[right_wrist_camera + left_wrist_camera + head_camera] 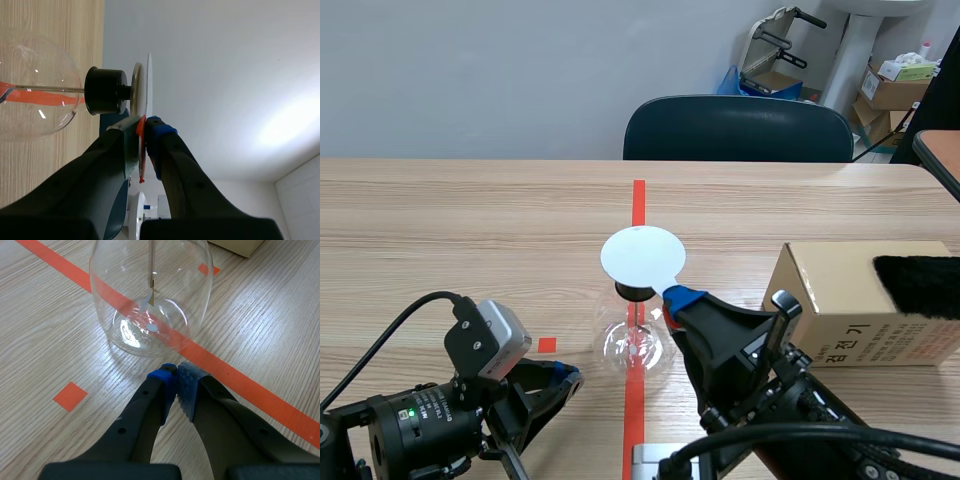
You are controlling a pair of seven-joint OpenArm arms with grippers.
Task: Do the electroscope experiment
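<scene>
When you look from between the arms, the glass flask (635,342) stands on the orange line. It is about halfway between the left and right edges of the worktop (470,230), closer to the near edge. A white disc (642,255) sits over its top. The right hand (684,297) is at the disc's rim, on the side toward the right edge. The left hand (560,380) rests low near the flask, toward the near left corner. A box (840,300) with a black fluffy thing (920,285) on it stands by the right edge.

From the left wrist, the left hand (175,382) is pinched together with nothing in it. Its tips are just short of the flask (150,270). A little leaf (151,297) hangs inside the glass.

From the right wrist, the right hand (145,130) is pinched on a thin red strip (142,167) that runs in line with the white disc (148,80). The disc is close beside the grey plate (136,87) above the black stopper (104,91). I cannot tell if they touch.

I think the step is bringing the disc to the plate. To do it well, the right hand should hold tight, go slowly, keep the disc flat to the plate and not tip the flask. The left hand should not bump the glass. Watch the leaf.
</scene>
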